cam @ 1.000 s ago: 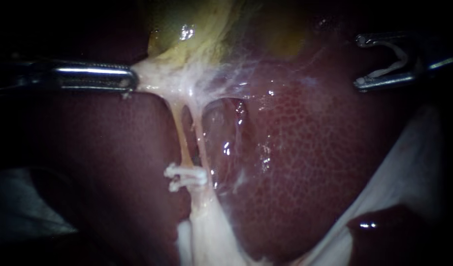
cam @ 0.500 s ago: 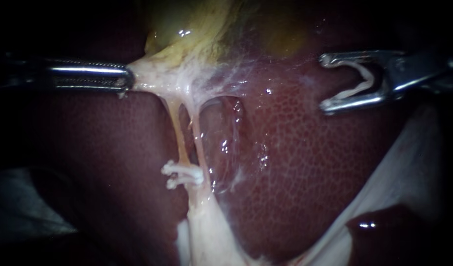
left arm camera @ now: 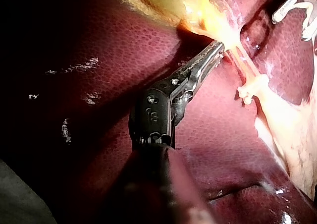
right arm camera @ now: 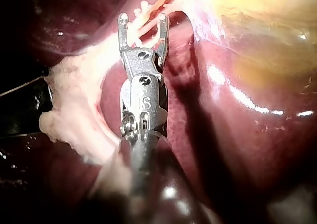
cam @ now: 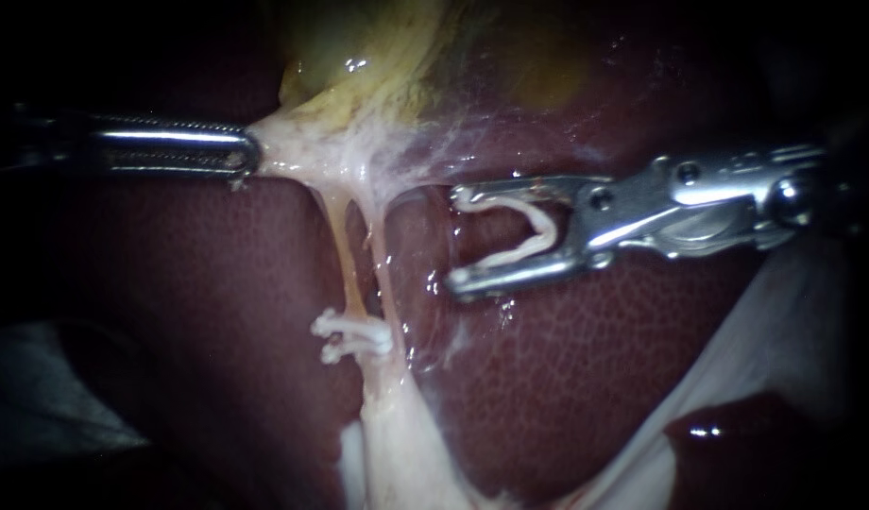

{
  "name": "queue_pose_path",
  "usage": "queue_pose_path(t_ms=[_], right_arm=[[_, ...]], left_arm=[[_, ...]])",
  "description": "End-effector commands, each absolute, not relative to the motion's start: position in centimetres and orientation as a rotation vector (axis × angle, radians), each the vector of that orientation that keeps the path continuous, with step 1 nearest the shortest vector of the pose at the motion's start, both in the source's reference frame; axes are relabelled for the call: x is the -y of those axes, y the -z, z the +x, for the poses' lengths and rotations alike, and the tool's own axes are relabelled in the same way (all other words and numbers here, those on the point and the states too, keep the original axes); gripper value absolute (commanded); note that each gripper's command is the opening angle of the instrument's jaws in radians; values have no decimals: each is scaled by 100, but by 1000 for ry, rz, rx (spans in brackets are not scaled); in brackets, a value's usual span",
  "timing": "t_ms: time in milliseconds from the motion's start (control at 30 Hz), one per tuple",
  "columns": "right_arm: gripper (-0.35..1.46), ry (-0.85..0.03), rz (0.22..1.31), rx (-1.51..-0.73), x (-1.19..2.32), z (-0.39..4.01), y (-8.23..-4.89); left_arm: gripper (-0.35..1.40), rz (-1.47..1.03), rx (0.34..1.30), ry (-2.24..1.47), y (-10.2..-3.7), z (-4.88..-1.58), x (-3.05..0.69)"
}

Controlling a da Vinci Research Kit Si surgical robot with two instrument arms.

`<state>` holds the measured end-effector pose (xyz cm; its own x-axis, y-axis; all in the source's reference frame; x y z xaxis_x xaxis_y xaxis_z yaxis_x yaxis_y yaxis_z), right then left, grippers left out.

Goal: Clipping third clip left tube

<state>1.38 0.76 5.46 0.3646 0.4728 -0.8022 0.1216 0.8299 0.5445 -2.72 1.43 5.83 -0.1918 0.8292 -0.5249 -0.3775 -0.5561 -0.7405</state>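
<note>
My left instrument is shut on pale tissue at the gallbladder's lower end and holds it stretched to the left; the left wrist view shows the same hold. Two thin tubes run down from there, the yellowish left tube and the right tube. Two white clips sit low across them. My right instrument carries an open white clip between its wide-spread jaws, just right of the tubes and apart from them. In the right wrist view its jaws point at the tubes.
Dark red liver lies under and around the tubes. Pale fatty tissue spreads below the clips. A white cloth lies at the lower left. In the left wrist view my right instrument's jaws show beyond the tubes.
My right instrument has travelled left and downward from the upper right with its clip, ending close beside the tubes. My left instrument keeps its hold unchanged.
</note>
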Motion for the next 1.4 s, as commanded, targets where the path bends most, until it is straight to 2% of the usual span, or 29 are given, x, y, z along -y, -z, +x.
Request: queue_pose_path(t_ms=[33, 367, 767, 1033, 1400], right_arm=[[49, -244, 591, -1197, -73, 144, -550], [48, -250, 654, -1195, -56, 181, -589], [49, -267, 664, -1182, -57, 187, -649], [49, -261, 701, -1205, -54, 199, -665], [48, -250, 744, -1257, -50, 226, -669]], left_arm=[[-35, -1223, 585, -1853, -583, -272, -143], [-35, -1223, 584, -1853, -582, -273, -142], [-35, -1223, 583, -1853, -582, -273, -142], [-35, -1221, 579, -1852, -581, -274, -141], [-35, -1221, 578, -1852, -581, -274, -141]])
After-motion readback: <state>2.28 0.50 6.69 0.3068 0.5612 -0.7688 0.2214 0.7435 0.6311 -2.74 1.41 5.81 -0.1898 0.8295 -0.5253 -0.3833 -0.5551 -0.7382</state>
